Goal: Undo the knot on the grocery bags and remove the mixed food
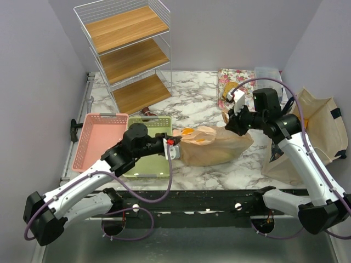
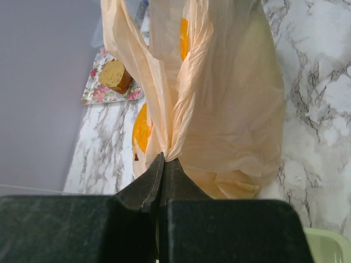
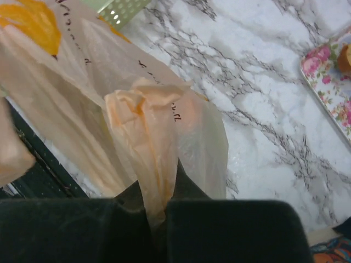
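- On the marble table (image 1: 203, 107), near the middle, your tan grocery bag (image 1: 216, 147) lies on its side, puffed up, with orange print on it
- The bag's left end touches the green basket (image 1: 143, 164), and a pink basket (image 1: 98, 139) sits just left of that one
- Your left gripper (image 2: 163, 167) is squeezed tight on a bunched bit of the bag at its left end; the two fingers meet with thin plastic pinched between them
- Your right gripper (image 3: 158, 197) is at the bag's right end, clamped on a twisted strip of the bag that sticks up in a crumpled lump
- The bag hides what is inside, so you cannot see the food
- Behind the bag, a flowery tray (image 1: 227, 76) holds a brown bread slice (image 2: 114, 75)
- A beige canvas tote (image 1: 321, 129) stands at the right edge
- A wire rack with wooden shelves (image 1: 129, 52) stands at the back left
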Available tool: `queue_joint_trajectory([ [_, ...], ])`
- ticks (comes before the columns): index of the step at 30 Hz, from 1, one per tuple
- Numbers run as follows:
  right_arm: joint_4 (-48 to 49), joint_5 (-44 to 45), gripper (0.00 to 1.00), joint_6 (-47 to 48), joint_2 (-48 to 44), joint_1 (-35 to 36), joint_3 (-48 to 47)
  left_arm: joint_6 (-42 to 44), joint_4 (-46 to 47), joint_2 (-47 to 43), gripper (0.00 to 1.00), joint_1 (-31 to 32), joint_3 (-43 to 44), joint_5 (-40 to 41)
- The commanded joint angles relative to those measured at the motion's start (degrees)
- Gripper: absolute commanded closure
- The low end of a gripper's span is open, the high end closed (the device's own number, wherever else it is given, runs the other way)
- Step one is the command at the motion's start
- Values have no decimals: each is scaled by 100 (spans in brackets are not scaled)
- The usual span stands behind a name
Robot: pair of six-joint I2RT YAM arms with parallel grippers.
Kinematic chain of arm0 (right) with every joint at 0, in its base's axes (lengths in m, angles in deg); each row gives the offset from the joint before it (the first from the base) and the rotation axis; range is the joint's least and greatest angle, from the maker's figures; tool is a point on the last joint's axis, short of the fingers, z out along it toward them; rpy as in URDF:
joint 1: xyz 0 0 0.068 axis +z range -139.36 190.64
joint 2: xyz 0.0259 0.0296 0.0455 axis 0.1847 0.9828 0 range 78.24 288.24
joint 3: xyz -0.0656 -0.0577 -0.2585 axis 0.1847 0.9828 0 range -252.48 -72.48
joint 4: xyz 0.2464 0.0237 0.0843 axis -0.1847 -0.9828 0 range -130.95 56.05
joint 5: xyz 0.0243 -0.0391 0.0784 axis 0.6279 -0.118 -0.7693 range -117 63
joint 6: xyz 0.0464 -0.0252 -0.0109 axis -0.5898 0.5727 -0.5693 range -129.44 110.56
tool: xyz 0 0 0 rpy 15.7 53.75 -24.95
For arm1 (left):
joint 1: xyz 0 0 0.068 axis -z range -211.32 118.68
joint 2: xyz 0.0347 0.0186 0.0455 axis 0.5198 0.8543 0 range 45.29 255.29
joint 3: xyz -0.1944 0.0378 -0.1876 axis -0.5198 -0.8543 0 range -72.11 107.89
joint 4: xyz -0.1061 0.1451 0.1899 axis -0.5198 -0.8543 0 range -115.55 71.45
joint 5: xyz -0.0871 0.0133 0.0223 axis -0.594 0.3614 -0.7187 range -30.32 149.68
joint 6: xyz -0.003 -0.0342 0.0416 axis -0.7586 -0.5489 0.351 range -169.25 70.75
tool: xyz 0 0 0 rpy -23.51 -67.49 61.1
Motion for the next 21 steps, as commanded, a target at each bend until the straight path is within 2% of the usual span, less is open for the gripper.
queue_joint_trajectory([
  [1, 306, 1075, 99, -117, -184, -17, -271, 1177, -390, -792, 99, 18, -631, -192],
  [7, 768, 1440, 99, -729, -181, -16, -783, 3270, -753, -1644, 98, 8, -1820, -26],
  [9, 803, 1213, 99, -890, -289, -17, -793, 3411, -872, -1778, 85, -79, -1779, 82],
  [11, 792, 783, 99, -975, -461, -17, -606, 2902, -1129, -1869, 47, -287, -1374, 61],
  [12, 778, 629, 99, -1071, -546, -13, -493, 2498, -1273, -1883, 33, -328, -1061, 63],
  [14, 766, 530, 99, -1224, -646, -17, -250, 1462, -1673, -1763, 25, -343, -149, -57],
  [16, 775, 456, 99, -1325, -756, -19, -90, 689, -2252, -1471, 24, -331, 934, -501],
  [18, 858, 388, 99, -1479, -838, -19, 8, -286, -2683, -991, 29, -183, 1940, -882],
  [20, 891, 302, 99, -1570, -823, -17, -20, -961, -3015, -349, 41, 221, 2854, -714],
  [21, 935, 331, 99, -1661, -803, -17, -46, -1067, -3229, -88, 55, 386, 3189, -692],
])
